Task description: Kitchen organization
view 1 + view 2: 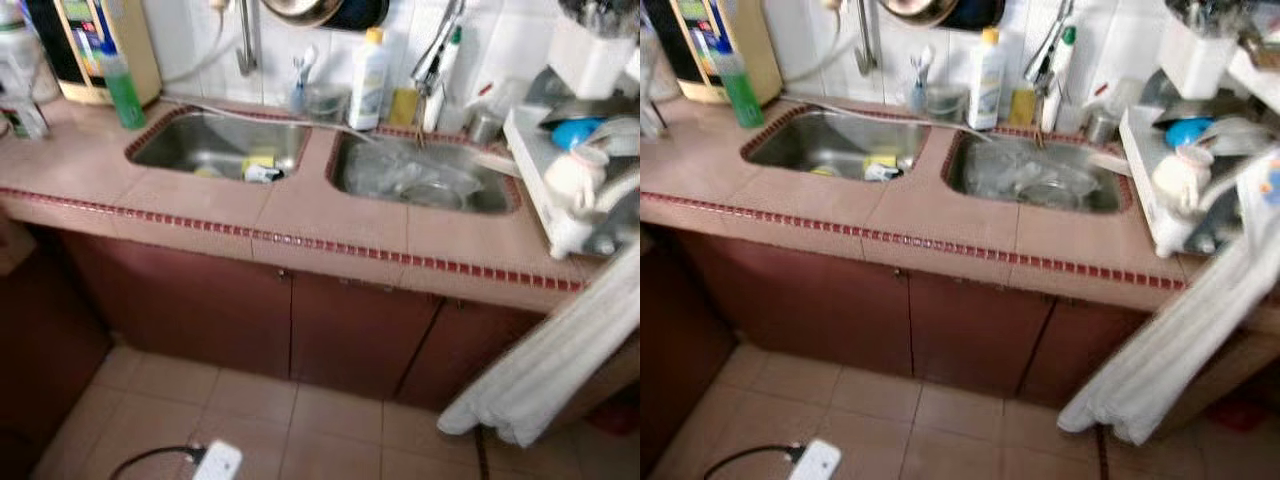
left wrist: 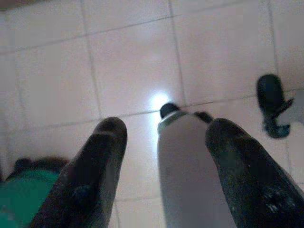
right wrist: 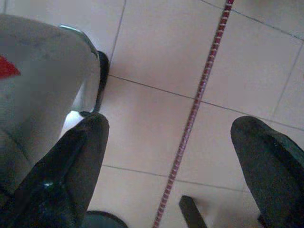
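Head camera, left eye: a pink-tiled kitchen table (image 1: 200,200) edged with a band of small red tiles carries a double steel sink. The left basin (image 1: 222,146) holds a yellow sponge (image 1: 258,160) and a small dark-and-white item beside it. The right basin (image 1: 425,172) holds a clear plastic bag and a round lid, blurred. Behind the basins, against the white wall tiles, stand a white bottle with a yellow cap (image 1: 367,80) and a cup with toothbrushes (image 1: 300,85). A green bottle (image 1: 122,85) stands at the far left, in front of a cream-and-black appliance (image 1: 95,45). At the right, a white dish rack (image 1: 560,180) holds a blue bowl (image 1: 572,133), and a white cloth (image 1: 545,360) hangs over the table's edge. Below are dark red cabinet doors (image 1: 300,320) and a tiled floor with a white power strip (image 1: 217,462) on a black cord.

Head camera, right eye: the same scene, shifted slightly, with the faucet (image 1: 1050,45) rising behind the right basin.

Left wrist: the left pincer (image 2: 164,156) hangs over the pale floor tiles (image 2: 133,66), its two black fingers (image 2: 90,175) spread apart and gripping nothing. Between them shows a silver leg of the robot, ending in a dark foot; a green object sits at one corner.

Right wrist: the right pincer (image 3: 171,166) is likewise open and empty, its fingers (image 3: 71,171) wide apart over floor tiles crossed by a thin red-patterned strip (image 3: 194,109). A silver body part with a red mark (image 3: 38,85) shows beside one finger.
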Motion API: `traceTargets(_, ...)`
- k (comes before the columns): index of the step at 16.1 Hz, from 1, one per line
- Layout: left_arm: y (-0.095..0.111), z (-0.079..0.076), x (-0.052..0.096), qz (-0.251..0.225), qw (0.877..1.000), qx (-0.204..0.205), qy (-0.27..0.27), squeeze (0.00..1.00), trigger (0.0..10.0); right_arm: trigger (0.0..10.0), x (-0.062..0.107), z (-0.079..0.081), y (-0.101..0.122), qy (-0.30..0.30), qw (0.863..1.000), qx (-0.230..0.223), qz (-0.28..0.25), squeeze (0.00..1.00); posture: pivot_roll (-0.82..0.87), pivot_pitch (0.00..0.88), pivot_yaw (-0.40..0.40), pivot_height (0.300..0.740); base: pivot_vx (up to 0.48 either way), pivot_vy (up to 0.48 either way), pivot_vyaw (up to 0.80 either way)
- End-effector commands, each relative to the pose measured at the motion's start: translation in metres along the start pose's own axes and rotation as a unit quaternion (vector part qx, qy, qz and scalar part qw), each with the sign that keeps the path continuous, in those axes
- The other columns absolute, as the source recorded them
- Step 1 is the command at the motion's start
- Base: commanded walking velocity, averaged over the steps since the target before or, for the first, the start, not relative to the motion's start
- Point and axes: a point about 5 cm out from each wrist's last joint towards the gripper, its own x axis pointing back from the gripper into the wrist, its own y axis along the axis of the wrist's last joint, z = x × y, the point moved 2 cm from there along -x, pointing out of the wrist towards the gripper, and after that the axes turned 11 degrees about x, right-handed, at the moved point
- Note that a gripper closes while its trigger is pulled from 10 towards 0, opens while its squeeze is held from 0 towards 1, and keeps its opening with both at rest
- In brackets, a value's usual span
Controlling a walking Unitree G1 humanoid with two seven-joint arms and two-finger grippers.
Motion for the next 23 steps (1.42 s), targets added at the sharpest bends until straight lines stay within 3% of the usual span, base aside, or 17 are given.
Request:
traceTargets(1,-0.0034,-0.0079,-0.0004,0.007,1.000,0.006,-0.010,0.00,10.0,10.0,0.0004,0.0036,-0.0033,0.006,1.000,-0.001,0.005,0.00,-0.06,0.000,-0.031,0.740,0.000,0.000,0.00)
traceTargets(23,-0.0097,-0.0143,0.0000,0.021,0.999,0.038,-0.028,0.00,10.0,10.0,0.0009,0.0020,-0.0079,0.005,0.999,-0.032,0.009,0.00,-0.06,0.000,-0.038,0.740,0.000,0.000,0.00)
